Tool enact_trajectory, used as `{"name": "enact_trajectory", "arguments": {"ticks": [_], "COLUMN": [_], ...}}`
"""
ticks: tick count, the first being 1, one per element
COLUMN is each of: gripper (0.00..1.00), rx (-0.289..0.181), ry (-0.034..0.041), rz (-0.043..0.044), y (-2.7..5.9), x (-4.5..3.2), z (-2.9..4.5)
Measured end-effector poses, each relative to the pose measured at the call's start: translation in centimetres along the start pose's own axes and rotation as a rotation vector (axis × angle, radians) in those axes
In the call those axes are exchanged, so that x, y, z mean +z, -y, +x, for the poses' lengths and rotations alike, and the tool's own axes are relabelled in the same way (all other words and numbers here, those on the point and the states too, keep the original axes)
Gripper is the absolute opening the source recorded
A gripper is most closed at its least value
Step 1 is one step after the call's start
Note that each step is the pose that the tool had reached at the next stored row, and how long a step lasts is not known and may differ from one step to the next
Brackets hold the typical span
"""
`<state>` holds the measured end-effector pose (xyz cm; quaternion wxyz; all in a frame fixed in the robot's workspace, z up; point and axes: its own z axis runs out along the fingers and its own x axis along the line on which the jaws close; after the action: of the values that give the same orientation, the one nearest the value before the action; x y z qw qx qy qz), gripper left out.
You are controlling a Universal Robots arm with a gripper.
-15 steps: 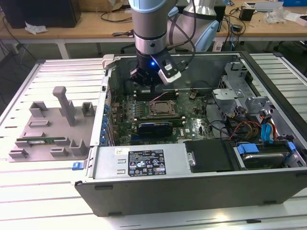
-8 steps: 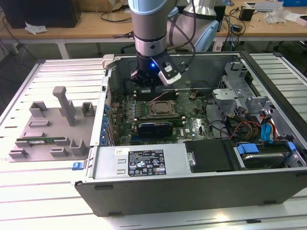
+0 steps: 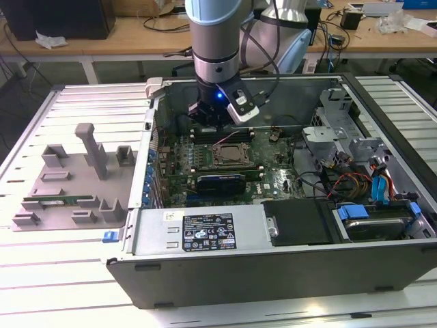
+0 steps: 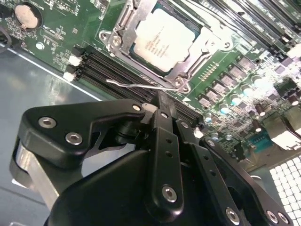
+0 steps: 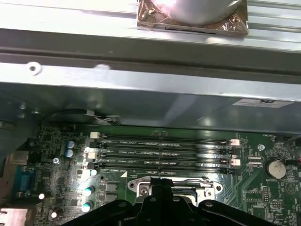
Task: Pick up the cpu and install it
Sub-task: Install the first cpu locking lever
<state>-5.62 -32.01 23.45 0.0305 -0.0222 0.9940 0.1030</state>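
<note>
Slatted metal worktop [image 3: 82,273] carries everything, with wooden benches and loose cables behind it. At the exterior view's left sits a grey fixture tray [image 3: 68,171], and a long green memory stick [image 3: 58,202] lies in one of its recesses. Just beside the tray stands an open computer case [image 3: 273,273], lying on its side so that the green motherboard [image 3: 273,164] faces up.

The robot arm [image 3: 215,41] reaches down into the case near its back wall. Its end effector [image 3: 210,123] hangs over the black memory slots [image 5: 162,150], just beside the processor socket [image 3: 229,156]. In both wrist views the end effector [image 4: 162,101] [image 5: 157,186] is narrow: its fingers are drawn together and nothing is between them. Whether it touches the board cannot be told.

The cpu [image 4: 162,40] is seated flat in the socket, its silver-grey top facing up inside the metal frame. A thin wire lever [image 4: 136,84] angles out from the socket's corner over the memory slots near the fingertips. A coin cell [image 4: 26,16] sits on the board, well apart from the socket.

At the case's front left in the exterior view is a labelled power supply [image 3: 198,232]; further right are a black drive tray [image 3: 300,222] and coloured cables [image 3: 382,184].
</note>
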Motion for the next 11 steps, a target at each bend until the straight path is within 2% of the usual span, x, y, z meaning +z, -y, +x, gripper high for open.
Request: {"name": "enact_trajectory", "arguments": {"ticks": [11], "gripper": [0.11], "rx": [0.004], "ry": [0.0009], "rz": [0.0009], "y": [-0.42], "x": [0.74], "z": [-0.76]}}
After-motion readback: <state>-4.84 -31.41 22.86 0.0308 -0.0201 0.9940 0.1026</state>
